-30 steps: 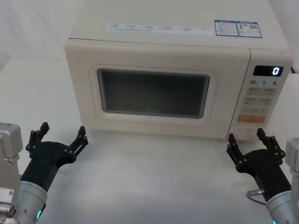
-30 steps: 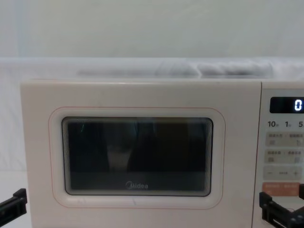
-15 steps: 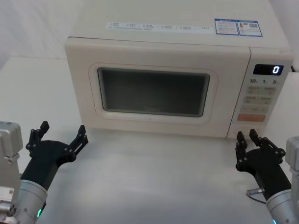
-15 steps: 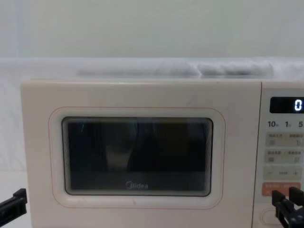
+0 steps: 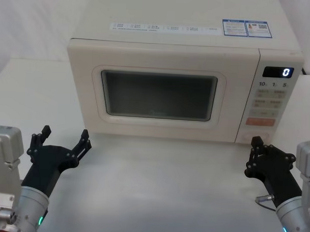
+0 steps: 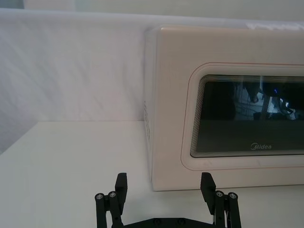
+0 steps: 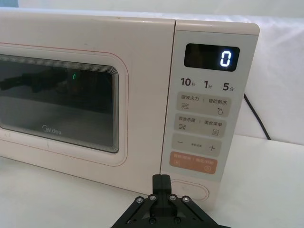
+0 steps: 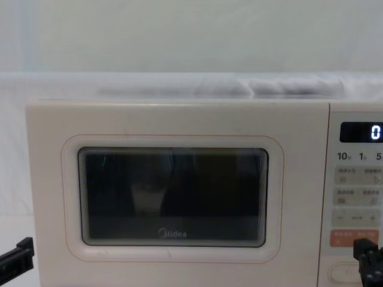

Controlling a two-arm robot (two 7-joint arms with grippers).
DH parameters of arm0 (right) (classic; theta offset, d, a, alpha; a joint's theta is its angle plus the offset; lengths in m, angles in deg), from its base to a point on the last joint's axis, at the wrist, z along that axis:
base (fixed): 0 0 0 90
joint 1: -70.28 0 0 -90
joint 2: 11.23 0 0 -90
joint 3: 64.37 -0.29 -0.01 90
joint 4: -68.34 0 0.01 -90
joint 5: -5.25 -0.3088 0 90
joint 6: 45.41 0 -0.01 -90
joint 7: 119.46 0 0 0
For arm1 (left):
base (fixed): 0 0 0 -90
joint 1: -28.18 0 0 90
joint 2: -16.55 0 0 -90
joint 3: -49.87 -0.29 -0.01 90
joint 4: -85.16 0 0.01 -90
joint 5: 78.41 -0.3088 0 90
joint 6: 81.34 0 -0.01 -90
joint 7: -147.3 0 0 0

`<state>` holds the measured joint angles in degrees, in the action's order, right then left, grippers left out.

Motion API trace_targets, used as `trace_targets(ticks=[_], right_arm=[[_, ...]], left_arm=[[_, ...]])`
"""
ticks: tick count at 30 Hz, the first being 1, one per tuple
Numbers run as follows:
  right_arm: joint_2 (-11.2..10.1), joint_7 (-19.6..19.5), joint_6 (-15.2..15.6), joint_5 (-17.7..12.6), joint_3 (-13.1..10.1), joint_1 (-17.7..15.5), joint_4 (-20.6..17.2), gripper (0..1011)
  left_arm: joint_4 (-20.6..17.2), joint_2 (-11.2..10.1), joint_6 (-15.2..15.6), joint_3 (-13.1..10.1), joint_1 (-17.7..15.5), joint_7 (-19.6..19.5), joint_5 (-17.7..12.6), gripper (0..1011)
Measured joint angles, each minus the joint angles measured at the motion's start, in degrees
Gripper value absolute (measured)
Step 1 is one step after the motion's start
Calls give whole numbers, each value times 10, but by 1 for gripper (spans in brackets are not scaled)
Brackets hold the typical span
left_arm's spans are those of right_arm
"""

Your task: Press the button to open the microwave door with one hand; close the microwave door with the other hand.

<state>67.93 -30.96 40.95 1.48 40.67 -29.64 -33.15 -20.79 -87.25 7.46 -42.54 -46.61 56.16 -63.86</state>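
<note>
Right gripper [image 5: 253, 148], black and angular with its fingers pressed together into one blunt tip, sits just in front of the cream-white microwave's lower right corner in the head view, near the small cream-white oval button [image 5: 260, 136] under the orange key [image 5: 260, 121]. Left gripper [image 5: 63, 141] hangs with fingers spread wide before the microwave's lower left corner, apart from the wide cream-white door with its dark window [image 5: 159, 96], which stands shut.

From the left wrist, the spread fingers [image 6: 121, 183] face the microwave's left edge and door [image 6: 247, 118].

From the right wrist, the closed tip [image 7: 160, 183] lines up just short of the button [image 7: 192, 191].

In the chest view, the right gripper [image 8: 366, 250] overlaps the button [image 8: 344, 274].

The button looks stiff and sprung, likely wanting a firm, centred push. The door should swing lightly on its hinge; a flat push on its free edge suits closing.
</note>
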Motion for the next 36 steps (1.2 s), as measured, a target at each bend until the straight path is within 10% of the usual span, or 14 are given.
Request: trace_targets(ticks=[36], right_arm=[[37, 66, 57, -16, -49, 12, 19, 0]], left_arm=[[0, 0, 0, 0, 0, 0, 0, 1007]])
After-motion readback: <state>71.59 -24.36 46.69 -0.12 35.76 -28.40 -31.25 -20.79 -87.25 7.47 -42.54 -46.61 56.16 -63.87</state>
